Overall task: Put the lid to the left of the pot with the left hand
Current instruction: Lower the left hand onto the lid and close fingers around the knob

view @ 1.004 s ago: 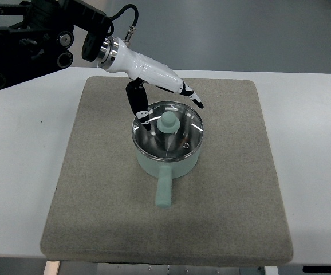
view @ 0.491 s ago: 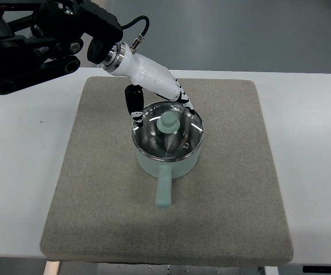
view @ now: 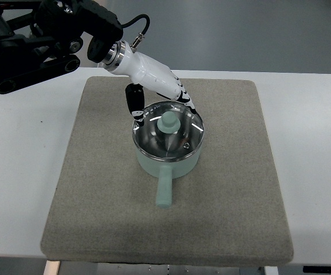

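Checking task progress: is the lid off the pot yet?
No, the glass lid sits on the mint pot, with the left hand over its far rim, not lifting it.

A square grey felt mat [view: 97, 217] lies flat on a white table [view: 311, 172], covering most of its centre. Bare table surface shows left and right of the mat. Grey floor [view: 240, 34] is visible beyond the table's far edge.
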